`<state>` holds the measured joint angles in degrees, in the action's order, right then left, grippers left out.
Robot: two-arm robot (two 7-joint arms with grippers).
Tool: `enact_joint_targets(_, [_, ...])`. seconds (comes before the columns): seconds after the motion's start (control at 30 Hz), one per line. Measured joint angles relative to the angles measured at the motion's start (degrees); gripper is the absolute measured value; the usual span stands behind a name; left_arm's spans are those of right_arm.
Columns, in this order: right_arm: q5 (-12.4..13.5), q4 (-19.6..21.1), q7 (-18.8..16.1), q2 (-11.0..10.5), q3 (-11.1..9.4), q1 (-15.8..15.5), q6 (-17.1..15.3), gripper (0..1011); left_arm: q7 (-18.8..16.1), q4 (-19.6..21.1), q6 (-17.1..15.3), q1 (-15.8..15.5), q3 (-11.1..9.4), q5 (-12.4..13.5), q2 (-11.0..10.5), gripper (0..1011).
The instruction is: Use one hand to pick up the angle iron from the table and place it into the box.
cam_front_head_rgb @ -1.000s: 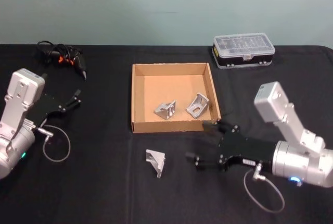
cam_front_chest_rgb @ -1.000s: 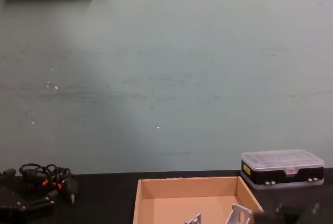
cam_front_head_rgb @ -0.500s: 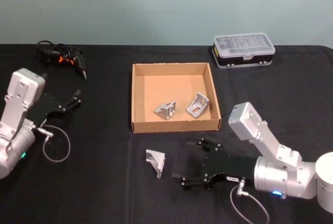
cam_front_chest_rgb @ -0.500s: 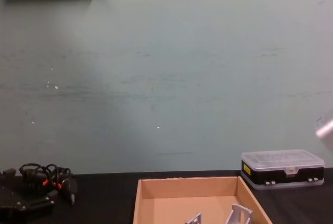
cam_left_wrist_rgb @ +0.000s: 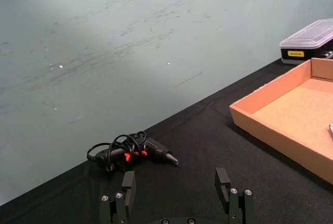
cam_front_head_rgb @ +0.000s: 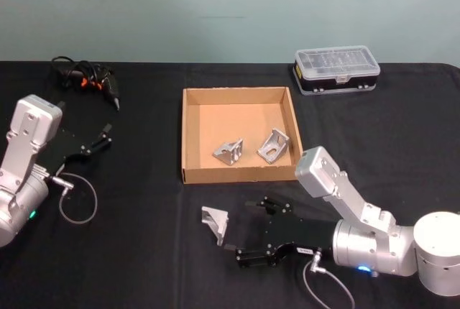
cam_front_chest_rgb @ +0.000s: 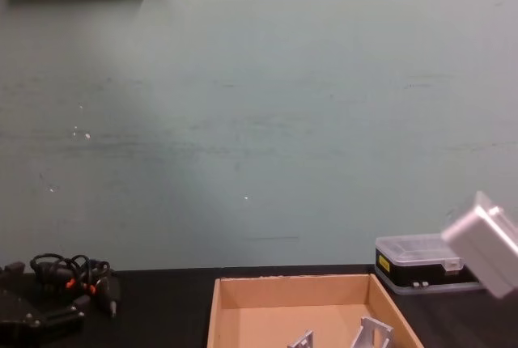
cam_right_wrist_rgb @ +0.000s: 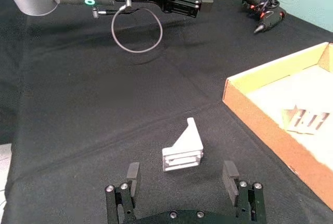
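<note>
right tool (cam_front_head_rgb: 244,231) sliding left toward angle iron (cam_front_head_rgb: 215,221) on worktop (cam_front_head_rgb: 144,259), spread wide, nothing gripped yet; left tool (cam_left_wrist_rgb: 175,184) idling wide.

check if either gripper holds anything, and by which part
Nothing is held: right gripper open, short of the angle iron; left gripper open, empty.

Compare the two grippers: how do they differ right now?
The left gripper sits at the left side of the table, facing the cable bundle some way ahead. The right gripper sits low before the cardboard box, facing the loose angle iron close by. Both are open and hold nothing.
</note>
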<state>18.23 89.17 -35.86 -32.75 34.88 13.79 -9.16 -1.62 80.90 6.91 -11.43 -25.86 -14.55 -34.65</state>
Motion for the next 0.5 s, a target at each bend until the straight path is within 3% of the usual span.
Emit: enact_joint_targets(0.5, [-1.06, -2.76, 0.3, 2.01, 1.28, 1.7, -0.43, 1004, 0.0, 0.0, 0.0, 0.0, 0.0, 0.0, 0.0, 1000])
